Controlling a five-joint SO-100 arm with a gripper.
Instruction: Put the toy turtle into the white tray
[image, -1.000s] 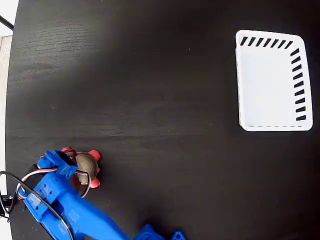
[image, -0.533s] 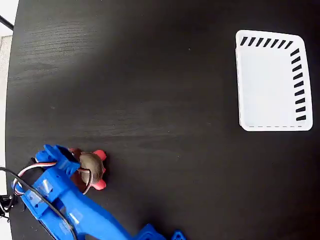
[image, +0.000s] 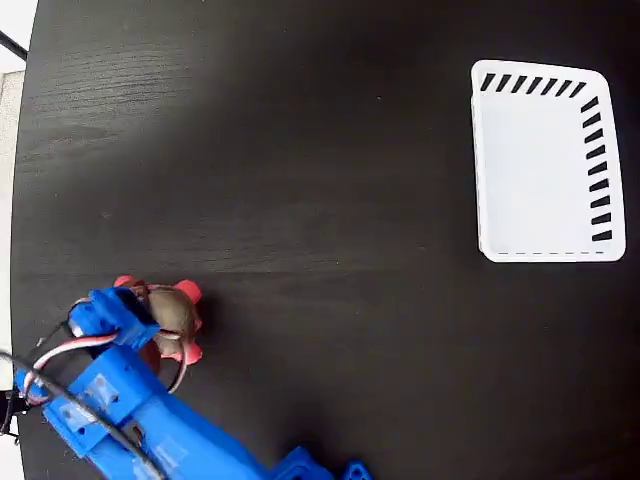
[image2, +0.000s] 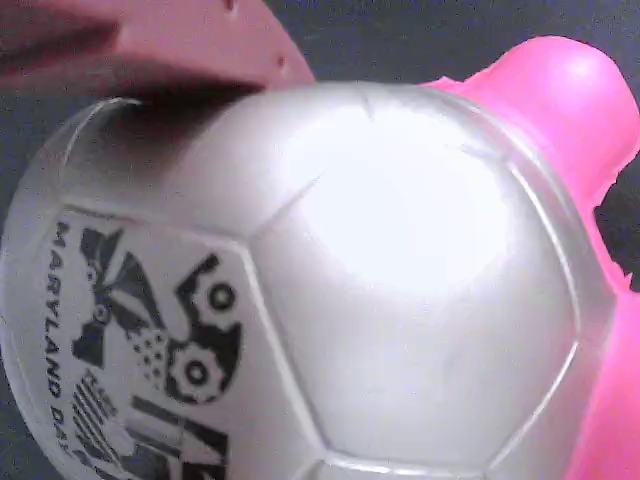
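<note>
Gripper at the turtle, tray far across the table

In the fixed view the blue gripper (image: 140, 318) sits over the turtle (image: 175, 315) at the lower left of the dark table (image: 300, 200), well apart from the tray (image: 530, 240) at the upper right; the carry must run right and up. The wrist view shows the shell (image2: 330, 290) filling the frame against a finger (image2: 150, 40); whether the jaws are clamped cannot be told. Since half a second ago, the turtle has shifted slightly left and up.
</note>
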